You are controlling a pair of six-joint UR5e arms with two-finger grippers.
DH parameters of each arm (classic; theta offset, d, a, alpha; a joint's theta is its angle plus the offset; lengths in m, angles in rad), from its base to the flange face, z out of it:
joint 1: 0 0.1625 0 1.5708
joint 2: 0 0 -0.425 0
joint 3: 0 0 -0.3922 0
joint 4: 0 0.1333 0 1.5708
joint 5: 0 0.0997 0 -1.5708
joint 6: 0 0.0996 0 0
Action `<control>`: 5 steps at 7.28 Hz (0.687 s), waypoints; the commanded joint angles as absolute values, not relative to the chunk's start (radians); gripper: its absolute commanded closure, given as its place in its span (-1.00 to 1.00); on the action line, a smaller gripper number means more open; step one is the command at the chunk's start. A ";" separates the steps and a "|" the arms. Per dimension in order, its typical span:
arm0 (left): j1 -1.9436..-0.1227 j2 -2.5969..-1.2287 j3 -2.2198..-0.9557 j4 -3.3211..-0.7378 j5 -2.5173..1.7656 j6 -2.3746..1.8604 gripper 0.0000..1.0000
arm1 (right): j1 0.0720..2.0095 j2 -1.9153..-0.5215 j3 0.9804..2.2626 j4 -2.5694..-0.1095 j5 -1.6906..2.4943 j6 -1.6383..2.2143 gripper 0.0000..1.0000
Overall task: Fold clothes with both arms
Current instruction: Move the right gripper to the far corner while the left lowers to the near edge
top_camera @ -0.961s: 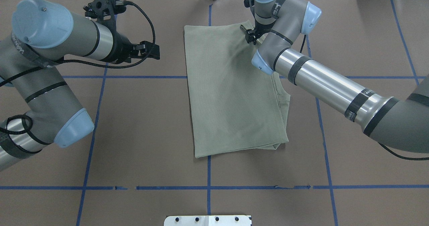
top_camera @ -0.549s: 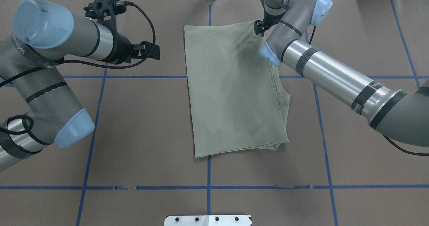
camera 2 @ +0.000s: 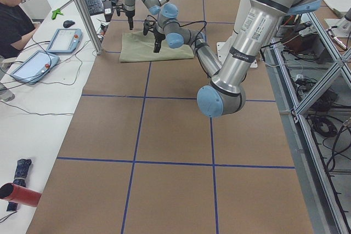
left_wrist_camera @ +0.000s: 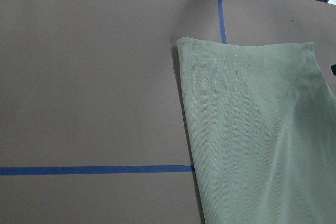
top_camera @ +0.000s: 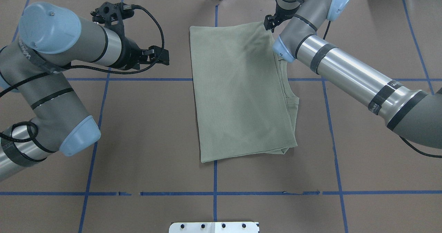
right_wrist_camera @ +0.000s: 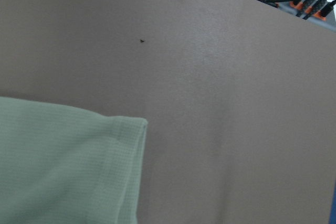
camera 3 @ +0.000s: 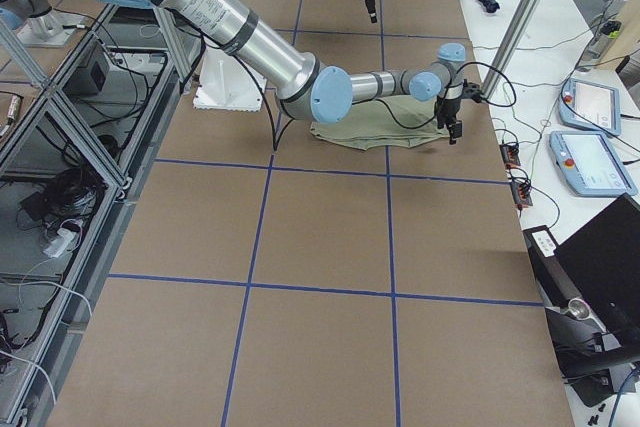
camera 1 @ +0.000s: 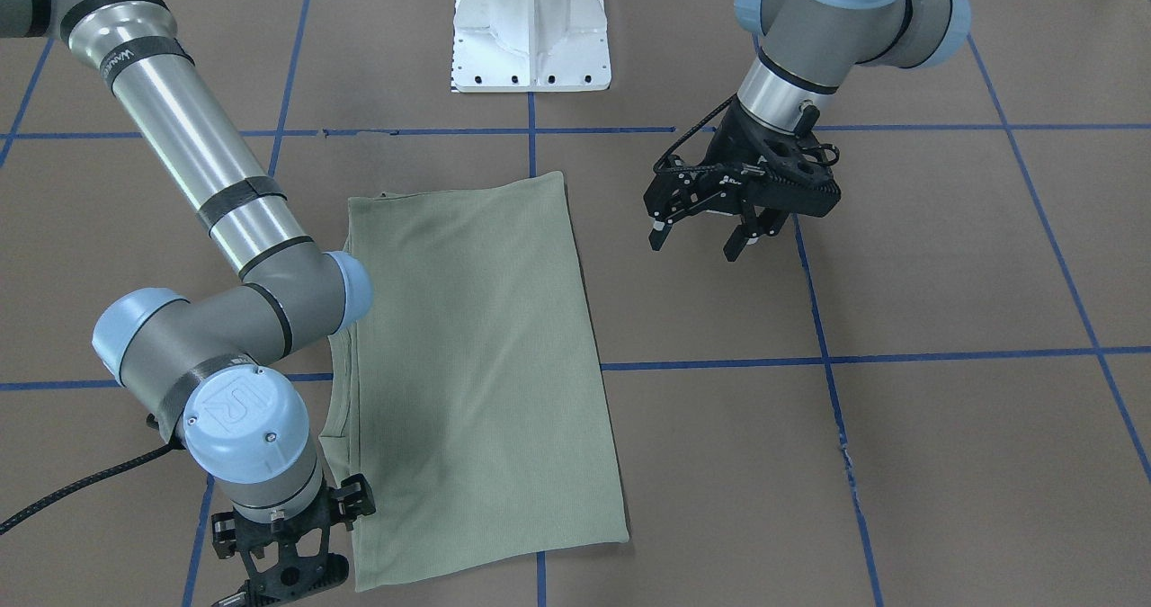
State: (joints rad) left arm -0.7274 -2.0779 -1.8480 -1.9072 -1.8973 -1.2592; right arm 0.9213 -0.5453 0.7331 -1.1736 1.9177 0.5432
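Ribbed sage-green shirt [top_camera: 238,95] lies folded into a tall flat rectangle mid-frame on the matte brown table [top_camera: 148,122]. Left gripper [camera 1: 694,245] has its black fingers spread wide. Right gripper [top_camera: 269,21] sits by the shirt's upper-right corner in the overhead view, and it's open.

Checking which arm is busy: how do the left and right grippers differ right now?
The left gripper hangs open over bare table, clear of the shirt; the right gripper is at the shirt's corner, also open. Both are black.
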 commanded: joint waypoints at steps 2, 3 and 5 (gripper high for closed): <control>-0.536 -2.091 -1.850 -1.945 -1.896 -1.597 -1.00 | 0.925 -0.737 1.177 -1.395 2.060 0.569 -1.00; -0.447 -2.088 -1.832 -1.983 -1.888 -1.694 -1.00 | 0.930 -0.811 1.313 -1.451 2.116 0.609 -1.00; -0.336 -2.112 -1.796 -1.985 -1.812 -1.846 -1.00 | 0.933 -0.998 1.535 -1.444 2.184 0.733 -1.00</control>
